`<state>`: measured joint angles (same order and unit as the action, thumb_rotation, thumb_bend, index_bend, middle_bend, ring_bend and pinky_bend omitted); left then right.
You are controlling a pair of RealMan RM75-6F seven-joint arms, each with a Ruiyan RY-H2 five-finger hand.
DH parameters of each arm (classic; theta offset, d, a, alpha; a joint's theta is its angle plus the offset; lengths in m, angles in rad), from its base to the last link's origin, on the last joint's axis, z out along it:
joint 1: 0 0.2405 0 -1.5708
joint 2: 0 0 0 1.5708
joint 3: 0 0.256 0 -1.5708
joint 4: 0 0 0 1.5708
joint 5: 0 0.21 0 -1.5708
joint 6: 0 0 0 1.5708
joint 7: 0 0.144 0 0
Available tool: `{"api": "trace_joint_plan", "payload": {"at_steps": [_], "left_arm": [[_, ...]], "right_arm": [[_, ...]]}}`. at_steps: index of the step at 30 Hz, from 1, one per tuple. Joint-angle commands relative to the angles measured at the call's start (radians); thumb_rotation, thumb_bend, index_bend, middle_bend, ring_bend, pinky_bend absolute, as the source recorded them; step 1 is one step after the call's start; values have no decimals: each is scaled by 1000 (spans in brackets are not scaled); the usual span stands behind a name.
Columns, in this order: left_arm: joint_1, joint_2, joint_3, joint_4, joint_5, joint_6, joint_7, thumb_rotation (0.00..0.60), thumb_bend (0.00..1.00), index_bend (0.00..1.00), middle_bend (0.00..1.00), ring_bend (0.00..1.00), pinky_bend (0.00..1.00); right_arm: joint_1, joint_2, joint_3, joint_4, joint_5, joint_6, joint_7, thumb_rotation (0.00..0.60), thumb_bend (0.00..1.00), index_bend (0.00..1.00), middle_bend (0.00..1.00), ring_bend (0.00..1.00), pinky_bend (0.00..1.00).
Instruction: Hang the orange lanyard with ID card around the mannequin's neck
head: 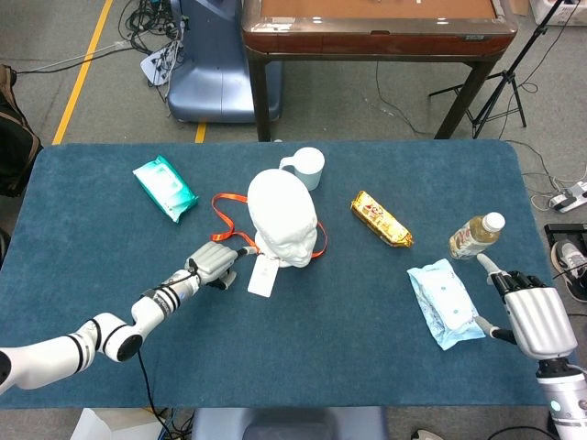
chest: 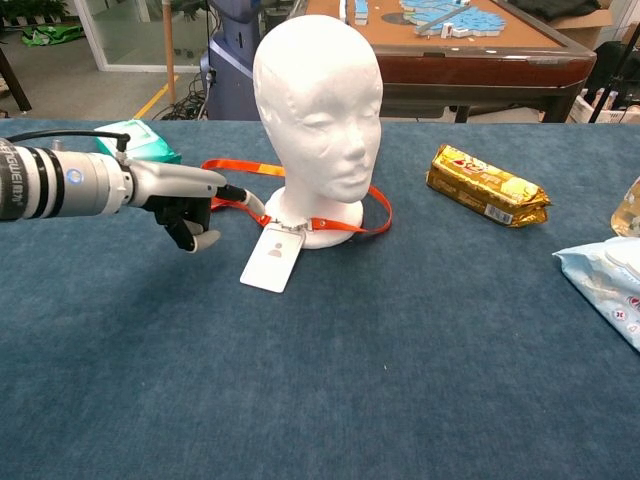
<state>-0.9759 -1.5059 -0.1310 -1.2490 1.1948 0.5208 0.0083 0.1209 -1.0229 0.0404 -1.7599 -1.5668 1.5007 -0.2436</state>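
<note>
Your left hand (chest: 185,200) sits just left of the mannequin head (chest: 318,110), one finger stretched onto the orange lanyard (chest: 345,222), the others curled under, gripping nothing. The lanyard loops around the head's base on the blue surface (chest: 400,380), its ID card (chest: 272,257) flat in front. Your right hand (head: 532,316) hovers spread and empty beside the wipes pack (head: 443,302).

Left robot hand (chest: 190,200) pointing; right robot hand (head: 532,316) spread.

matt foam mannequin (chest: 318,110), glossy snack wrapper (chest: 487,186)
</note>
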Motion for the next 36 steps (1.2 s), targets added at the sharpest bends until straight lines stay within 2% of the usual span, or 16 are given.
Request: {"api": "trace_joint_plan", "payload": {"at_steps": [1,13,18,26,30,36], "left_arm": [[-7,-11,0,9,-8,-3,4,600,565,0,997,1000,1000],[-32,-30,12,5,-20,-25,20,600,565,0,997,1000,1000],[-34,-10,25,-40,-5,-27,28,600,564,0,997,1000,1000],[-29,60,75,-163,25,-28,68,600,561,0,990,1000,1000],[-20,93,83,-224,27,-10,72,600,559,0,988,1000,1000],[-16,82,80,-220,22,28,97,600,557,0,986,1000,1000]], "right_arm": [[-2,0,1,2,3,-1,2,600,0,134,413,374,459],[-12,5,3,8,8,-1,15,600,0,134,415,385,459],[-16,6,3,7,9,1,17,600,0,134,415,386,459],[-19,8,6,3,4,4,19,600,0,134,415,386,459],[-20,6,5,4,3,0,20,600,0,134,415,386,459],[-21,4,5,7,2,-1,26,600,0,134,418,392,459]]}}
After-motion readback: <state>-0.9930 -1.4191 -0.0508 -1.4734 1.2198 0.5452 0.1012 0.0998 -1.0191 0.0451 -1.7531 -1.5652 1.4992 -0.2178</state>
